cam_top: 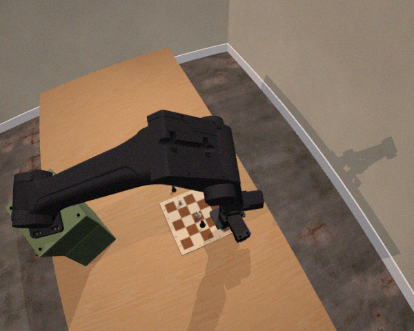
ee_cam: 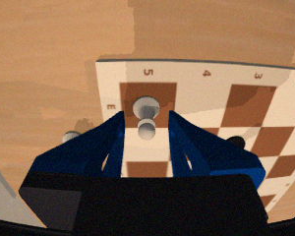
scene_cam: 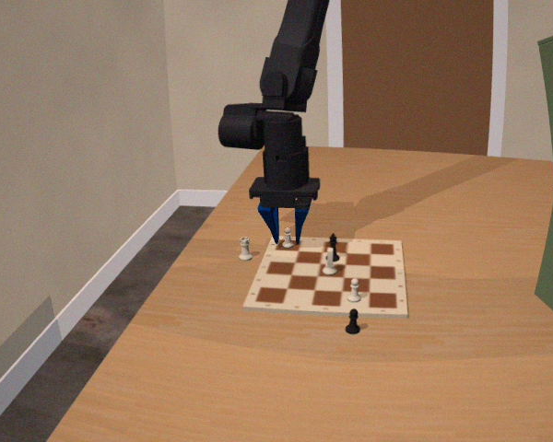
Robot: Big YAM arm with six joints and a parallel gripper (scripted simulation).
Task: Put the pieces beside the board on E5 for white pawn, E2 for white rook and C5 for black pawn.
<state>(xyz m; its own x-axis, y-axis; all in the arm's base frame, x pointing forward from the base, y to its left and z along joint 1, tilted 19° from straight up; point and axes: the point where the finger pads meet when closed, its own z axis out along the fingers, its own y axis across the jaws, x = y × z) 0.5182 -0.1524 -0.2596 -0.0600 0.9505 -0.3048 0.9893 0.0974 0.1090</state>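
wooden table [scene_cam: 410, 380] under chessboard [scene_cam: 286, 307], white rook [scene_cam: 244, 249], black pawn [scene_cam: 352, 321] and green arm base [cam_top: 75, 227]
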